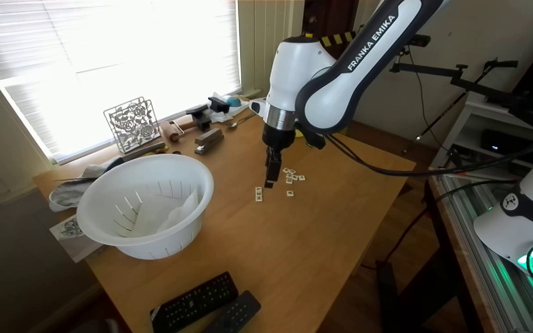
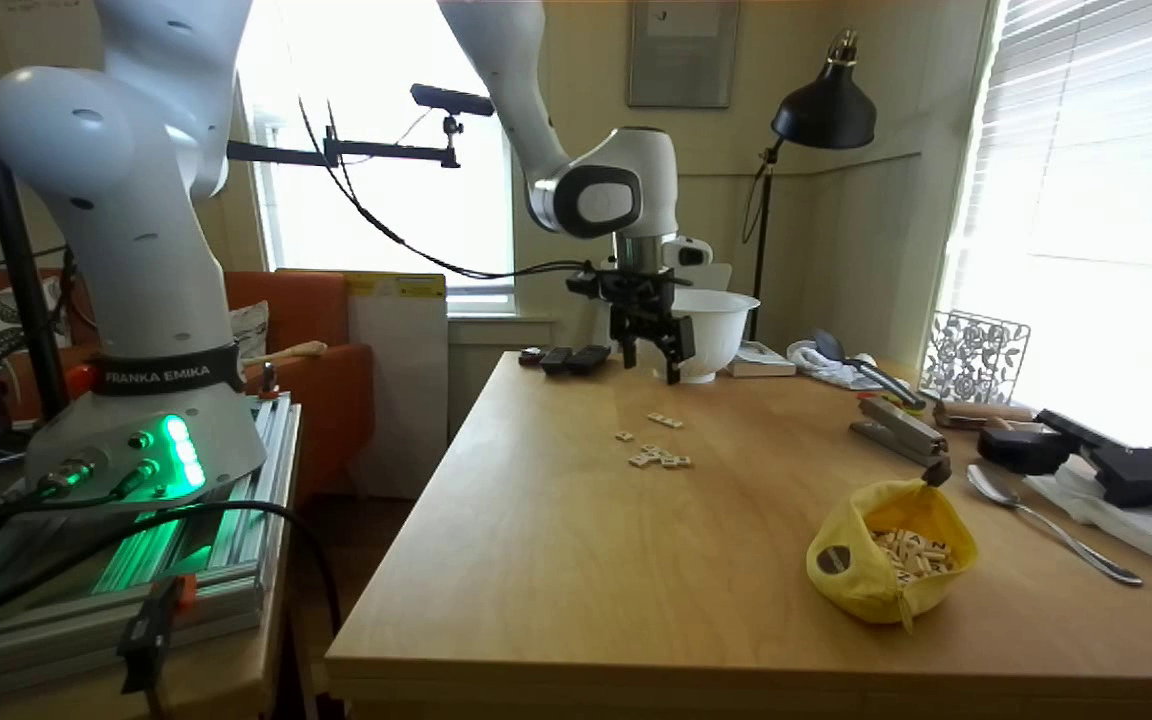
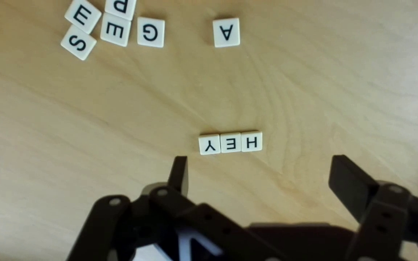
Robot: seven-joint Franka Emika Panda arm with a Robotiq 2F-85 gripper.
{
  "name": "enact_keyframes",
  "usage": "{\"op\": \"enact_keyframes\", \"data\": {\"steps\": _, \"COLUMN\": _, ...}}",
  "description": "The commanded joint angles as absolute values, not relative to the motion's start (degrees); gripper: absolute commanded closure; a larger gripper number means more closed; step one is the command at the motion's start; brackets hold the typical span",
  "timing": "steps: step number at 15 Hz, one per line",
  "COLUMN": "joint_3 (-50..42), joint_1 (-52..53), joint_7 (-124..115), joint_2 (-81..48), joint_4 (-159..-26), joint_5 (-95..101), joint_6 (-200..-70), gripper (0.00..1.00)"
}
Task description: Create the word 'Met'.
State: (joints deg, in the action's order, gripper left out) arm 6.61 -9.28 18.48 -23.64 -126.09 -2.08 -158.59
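Gripper [image 3: 259, 172]: is held over the table [image 2: 536, 560], released, its two fingers [image 3: 178, 173] spread well apart; tabletop is seen between them in the wrist view.
Row: HEY is spelled by three whitish letter tiles [image 3: 230, 143] set edge to edge on the table, shown just beyond the fingertips, the letters upside down in that view.
A tile [image 3: 226, 32]: is laid by itself, apart from the row.
G tile [image 3: 151, 32]: is placed just beside an E tile [image 3: 115, 29], by which a P tile [image 3: 120, 7], partly cut off by the frame, is touched.
S tile [image 3: 78, 42]: is set against a turned E tile [image 3: 82, 16], near the first.
Yellow pouch [image 2: 861, 600]: is stood on the table well apart from the gripper, its mouth gaping and more tiles [image 2: 916, 555] held inside.
White bowl [image 1: 155, 247]: is seen in both exterior views, with something whitish [image 1: 181, 210] held in it.
Two black remotes [image 1: 197, 300]: are laid side by side near the table's edge.
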Motion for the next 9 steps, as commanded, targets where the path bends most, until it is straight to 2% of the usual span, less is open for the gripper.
{"op": "enact_keyframes", "data": {"steps": 1, "joint_3": 5.5, "joint_1": -8.1, "joint_7": 17.1, "joint_2": -20.8, "joint_4": -127.9, "joint_5": -1.8, "joint_6": -156.8, "gripper": 0.00}}
{"op": "enact_keyframes", "data": {"steps": 9, "joint_3": 5.0, "joint_1": -7.1, "joint_7": 16.8, "joint_2": -18.7, "joint_4": -129.0, "joint_5": -1.8, "joint_6": -155.0, "gripper": 0.00}}
